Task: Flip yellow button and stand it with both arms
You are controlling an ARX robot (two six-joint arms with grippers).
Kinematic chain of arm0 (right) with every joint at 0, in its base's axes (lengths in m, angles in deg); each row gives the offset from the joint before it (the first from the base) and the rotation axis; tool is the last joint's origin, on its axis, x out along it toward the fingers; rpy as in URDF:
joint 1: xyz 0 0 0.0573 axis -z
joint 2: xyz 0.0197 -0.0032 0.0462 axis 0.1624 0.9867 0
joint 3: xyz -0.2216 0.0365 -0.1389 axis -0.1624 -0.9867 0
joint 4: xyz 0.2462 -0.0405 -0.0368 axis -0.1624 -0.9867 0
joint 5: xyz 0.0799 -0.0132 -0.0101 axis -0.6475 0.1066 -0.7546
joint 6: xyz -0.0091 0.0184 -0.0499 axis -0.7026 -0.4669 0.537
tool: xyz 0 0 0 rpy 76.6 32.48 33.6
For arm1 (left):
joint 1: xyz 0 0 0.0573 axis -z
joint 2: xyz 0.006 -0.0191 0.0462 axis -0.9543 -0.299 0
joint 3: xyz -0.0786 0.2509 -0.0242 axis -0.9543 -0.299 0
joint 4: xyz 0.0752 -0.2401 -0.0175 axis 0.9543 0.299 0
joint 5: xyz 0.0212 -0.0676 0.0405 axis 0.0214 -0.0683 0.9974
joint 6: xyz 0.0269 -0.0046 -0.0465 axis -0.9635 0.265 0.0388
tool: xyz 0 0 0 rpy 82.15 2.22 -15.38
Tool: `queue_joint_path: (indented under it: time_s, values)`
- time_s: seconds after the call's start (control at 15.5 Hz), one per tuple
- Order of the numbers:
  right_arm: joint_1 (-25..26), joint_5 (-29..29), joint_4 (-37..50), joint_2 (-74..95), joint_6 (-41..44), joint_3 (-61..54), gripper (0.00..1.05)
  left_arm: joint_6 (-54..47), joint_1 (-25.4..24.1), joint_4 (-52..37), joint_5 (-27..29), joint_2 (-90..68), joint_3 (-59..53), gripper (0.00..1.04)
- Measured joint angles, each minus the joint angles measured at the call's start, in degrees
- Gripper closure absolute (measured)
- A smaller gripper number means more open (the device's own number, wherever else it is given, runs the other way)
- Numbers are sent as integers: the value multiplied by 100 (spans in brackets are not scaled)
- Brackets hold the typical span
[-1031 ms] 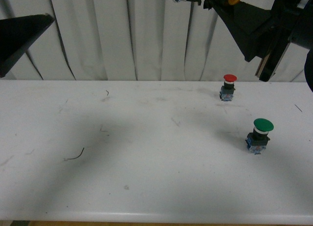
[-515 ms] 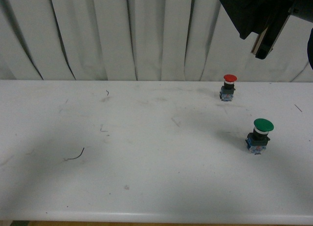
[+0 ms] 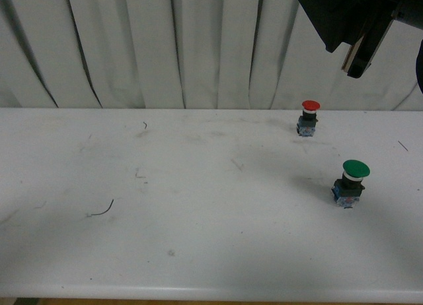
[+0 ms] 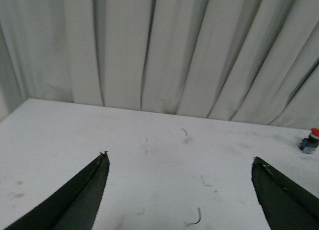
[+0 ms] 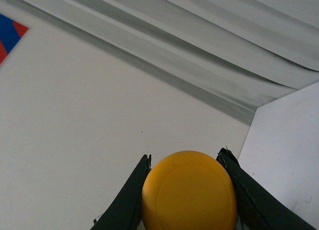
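The tabletop [image 3: 198, 252] is white and flat, with faint gray scuffs and one small dark curl of thread [image 3: 101, 209] lying toward the robot's left. Behind it hangs a white curtain [image 3: 152, 47] with long folds, right across the back. Two buttons stand upright on the tabletop on the robot's right side, with their caps on top. The red button [image 3: 308, 117] is near the back edge. The green button [image 3: 351, 182] is bigger and stands closer to the robot, well apart from the red one. The right arm [image 3: 350, 21] is a big black shape up high in the front view, above both buttons and far off the tabletop. The right wrist view looks up at a plain pale surface and curtain folds, with a small blue and red patch [image 5: 7, 33] in one corner. In that view the yellow button [image 5: 189, 192] sits in the right gripper [image 5: 185, 154]. Its round yellow cap faces the camera and fills the gap, and a black finger presses on each side, so the gripper is clamped on it. Its body is hidden behind the cap. The left gripper [image 4: 180, 157] hangs over the tabletop with its two black fingers spread wide, with only bare tabletop between them.
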Motion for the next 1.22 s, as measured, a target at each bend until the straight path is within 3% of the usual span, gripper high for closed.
queue_joint_path:
  time_s: [0.06,0.32,0.45,0.64,0.77,1.22]
  values:
    - [4,-42,0,0,17,0,69,-138,-42,120,98,319,-162,27]
    - [83,-120,-7,0,44,0,69,-417,813,431,809,1252,-708,72]
    - [116,-118,0,-2,87,0,69,-417,1204,610,1211,1679,-922,101]
    - [114,-118,-2,-2,125,-11,69,-433,1537,874,1541,2116,-1113,103]
    - [111,-114,-2,-2,129,-13,69,-435,2234,1071,2177,2415,-1191,103]
    - [120,-85,-22,125,127,-122,69,-442,2232,1480,2253,3123,-1423,103]
